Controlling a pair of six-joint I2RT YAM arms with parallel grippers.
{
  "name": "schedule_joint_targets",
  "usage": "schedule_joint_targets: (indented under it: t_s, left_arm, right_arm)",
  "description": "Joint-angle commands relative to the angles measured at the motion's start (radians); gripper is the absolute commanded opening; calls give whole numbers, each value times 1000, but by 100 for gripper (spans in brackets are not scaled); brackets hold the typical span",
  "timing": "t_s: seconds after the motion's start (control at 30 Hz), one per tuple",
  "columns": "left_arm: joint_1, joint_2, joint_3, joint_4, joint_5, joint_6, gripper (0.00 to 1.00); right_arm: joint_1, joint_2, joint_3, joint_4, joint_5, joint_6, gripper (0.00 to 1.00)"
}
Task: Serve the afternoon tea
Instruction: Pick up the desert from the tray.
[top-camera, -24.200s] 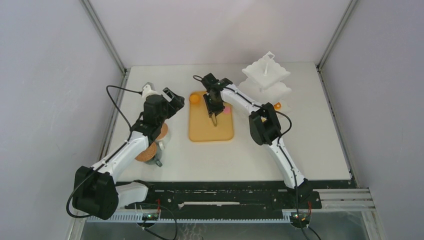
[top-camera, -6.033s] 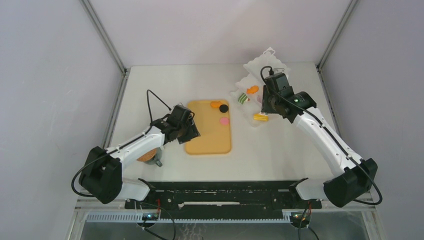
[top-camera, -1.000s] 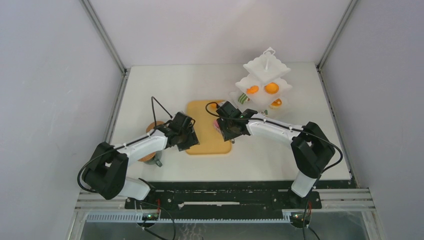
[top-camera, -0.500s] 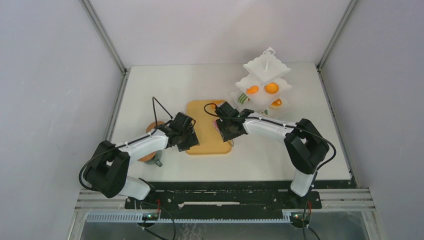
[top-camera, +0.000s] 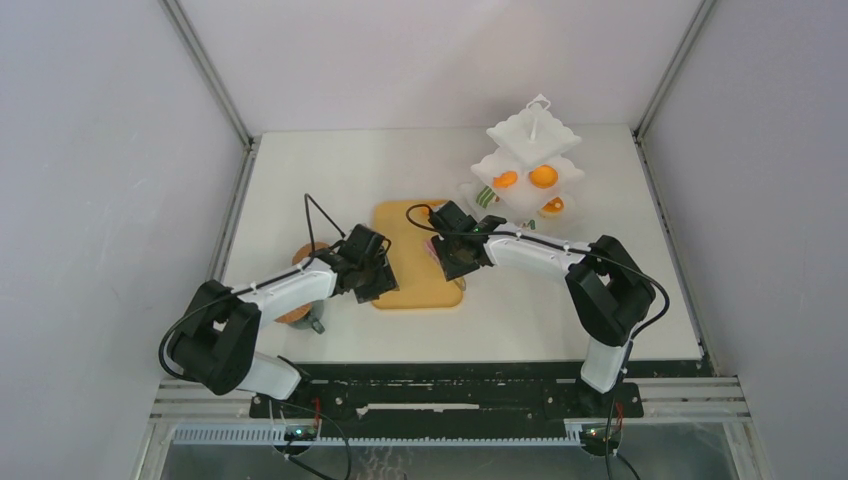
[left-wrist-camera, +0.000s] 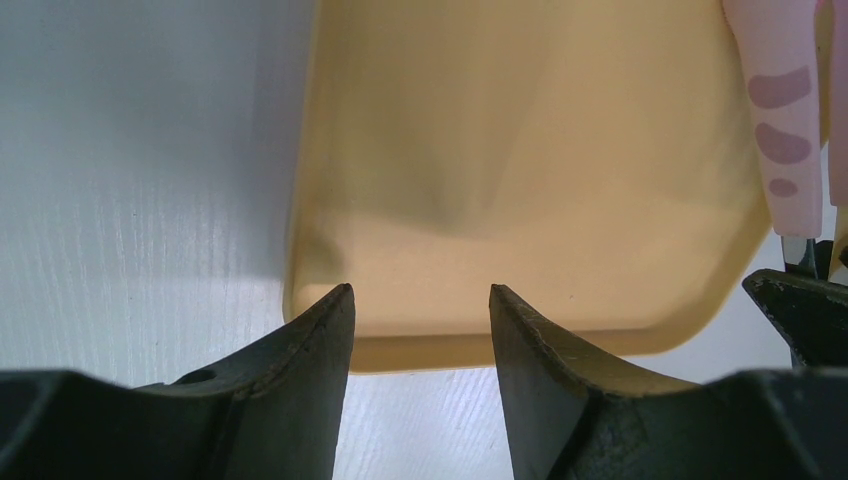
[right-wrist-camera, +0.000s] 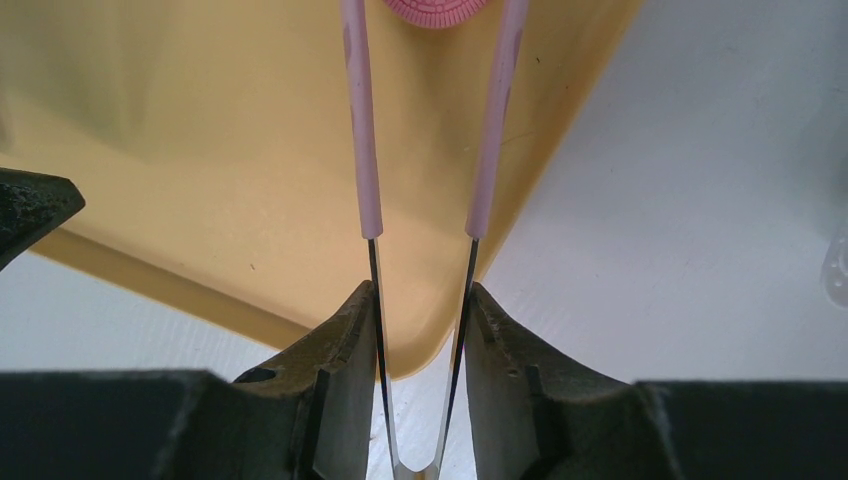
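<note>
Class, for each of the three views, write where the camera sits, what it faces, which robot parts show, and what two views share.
Top external: above and behind the bases, looking down on the table, tan board and white tiered stand; both arms show.
Left wrist: on the left arm, facing the board's edge; left gripper fingers show.
Right wrist: on the right arm, facing the board's corner; right gripper shows, clamping pink tongs.
Shared: both wrist views show board and tongs.

Both arms bend inward to mid-frame, hands low over the worktop, near each other.
Left hand (left-wrist-camera: 418, 300): jaws parted. Right hand (right-wrist-camera: 420, 295): fingers pinch the tongs (right-wrist-camera: 360, 130).
</note>
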Motion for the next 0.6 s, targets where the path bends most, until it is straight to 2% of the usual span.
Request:
schedule_joint_targets:
  t_s: [0.0,0.57]
  left_arm:
    - [6,0,59,27,14,-7,57]
    - [6,-27,75,20,-9,-9,57]
  right_arm:
    - [-8,-51,36,11,21,-17,31]
    - [-8,-173,48,-3,54,-10,26]
